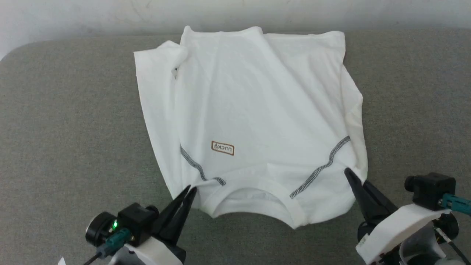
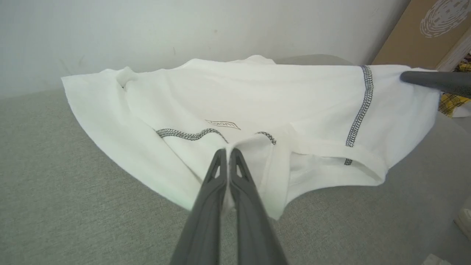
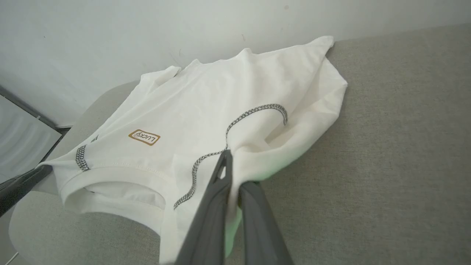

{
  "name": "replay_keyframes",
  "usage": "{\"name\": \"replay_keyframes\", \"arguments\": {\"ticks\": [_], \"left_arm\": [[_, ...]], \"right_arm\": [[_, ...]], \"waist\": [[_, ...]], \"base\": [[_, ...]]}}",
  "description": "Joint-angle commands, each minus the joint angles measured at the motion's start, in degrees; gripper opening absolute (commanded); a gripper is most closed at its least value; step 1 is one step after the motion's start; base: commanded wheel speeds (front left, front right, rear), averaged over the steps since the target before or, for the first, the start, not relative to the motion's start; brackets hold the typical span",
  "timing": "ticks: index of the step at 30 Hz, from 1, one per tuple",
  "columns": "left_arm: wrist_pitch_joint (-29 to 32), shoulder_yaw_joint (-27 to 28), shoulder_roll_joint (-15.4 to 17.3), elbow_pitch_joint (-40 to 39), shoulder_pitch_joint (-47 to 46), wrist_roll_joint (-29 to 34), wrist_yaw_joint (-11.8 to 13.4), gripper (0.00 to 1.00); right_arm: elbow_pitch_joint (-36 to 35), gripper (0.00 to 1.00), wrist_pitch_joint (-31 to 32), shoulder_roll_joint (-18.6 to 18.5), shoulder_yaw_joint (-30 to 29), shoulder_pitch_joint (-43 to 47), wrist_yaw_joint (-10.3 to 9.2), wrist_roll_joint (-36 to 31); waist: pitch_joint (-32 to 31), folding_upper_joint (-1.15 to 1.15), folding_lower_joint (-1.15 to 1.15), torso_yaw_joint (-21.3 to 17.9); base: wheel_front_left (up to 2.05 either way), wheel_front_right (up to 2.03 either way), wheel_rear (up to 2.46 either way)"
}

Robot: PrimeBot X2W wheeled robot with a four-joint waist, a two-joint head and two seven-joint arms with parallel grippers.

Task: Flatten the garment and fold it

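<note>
The garment [image 1: 254, 106], a white T-shirt with dark zigzag seams and a small brown-bordered label, lies spread on the grey cushioned surface [image 1: 66, 121], collar towards me. My left gripper [image 1: 191, 189] is shut on the shoulder cloth left of the collar; in the left wrist view the garment [image 2: 235, 99] bunches between its fingers [image 2: 215, 173]. On the other shoulder my right gripper [image 1: 347, 172] is shut as well, and the right wrist view has the garment [image 3: 206, 106] pinched between its fingers [image 3: 220, 173]. The near edge is lifted a little. The right sleeve is tucked in at the side; the left one lies alongside the body.
A pale wall [image 1: 92, 14] runs behind the surface's far edge. The surface's rounded corner [image 1: 14, 51] is at the far left. A brown board [image 2: 423, 33] leans at the right of the left wrist view.
</note>
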Motion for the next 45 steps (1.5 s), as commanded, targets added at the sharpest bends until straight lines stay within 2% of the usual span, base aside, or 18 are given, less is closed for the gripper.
{"name": "replay_keyframes", "arguments": {"ticks": [1, 8, 16, 25, 32, 38, 45], "left_arm": [[1.07, -0.75, 0.74, -0.56, 1.50, -0.49, 0.24, 0.00], [3.93, -2.35, 1.65, -2.16, 5.75, -2.23, 1.20, 0.00], [4.49, -3.43, 1.33, -2.72, 9.51, -3.42, 2.81, 0.00], [4.38, -4.26, 0.28, -1.95, 11.01, -4.85, 2.85, 0.00], [3.90, -5.12, -1.23, 3.98, 7.89, -5.06, 0.10, 0.00], [4.70, -6.40, -3.33, 11.47, 3.95, -5.76, -3.24, 0.00], [6.01, -7.58, -5.22, 19.22, 0.80, -6.66, -5.93, 0.00]], "right_arm": [[-0.57, 0.00, 0.99, 0.16, 0.02, 1.45, -0.05, 0.36], [-2.05, 0.00, 5.61, 0.18, -1.16, 6.20, -0.05, 0.94], [-3.82, 0.00, 10.98, 0.19, -3.27, 12.23, -0.05, 1.73], [-5.55, 0.00, 13.18, 0.20, -4.87, 15.96, -0.05, 2.64], [-2.23, 0.00, 10.63, 0.20, -4.62, 14.34, -0.05, 0.59], [3.18, 0.00, 8.44, 0.20, -3.09, 11.31, -0.05, -0.93], [9.58, 0.00, 6.43, 0.20, -1.74, 8.59, -0.05, -1.67]], "waist": [[-1.39, 0.00, 0.01, -0.04], [-2.93, 0.00, 0.01, -0.04], [-3.77, 0.00, 0.01, 0.43], [-2.80, 0.00, 0.01, 1.49], [-1.97, 0.00, 0.01, 2.23], [-1.68, 0.00, 0.01, 2.08], [-0.94, 0.00, 0.01, 1.57]], "base": [[0.00, 0.00, 0.00], [0.00, 0.00, 0.00], [0.00, 0.00, 0.00], [0.00, 0.00, 0.00], [0.00, 0.00, 0.00], [0.00, 0.00, 0.00], [0.00, 0.00, 0.00]]}}
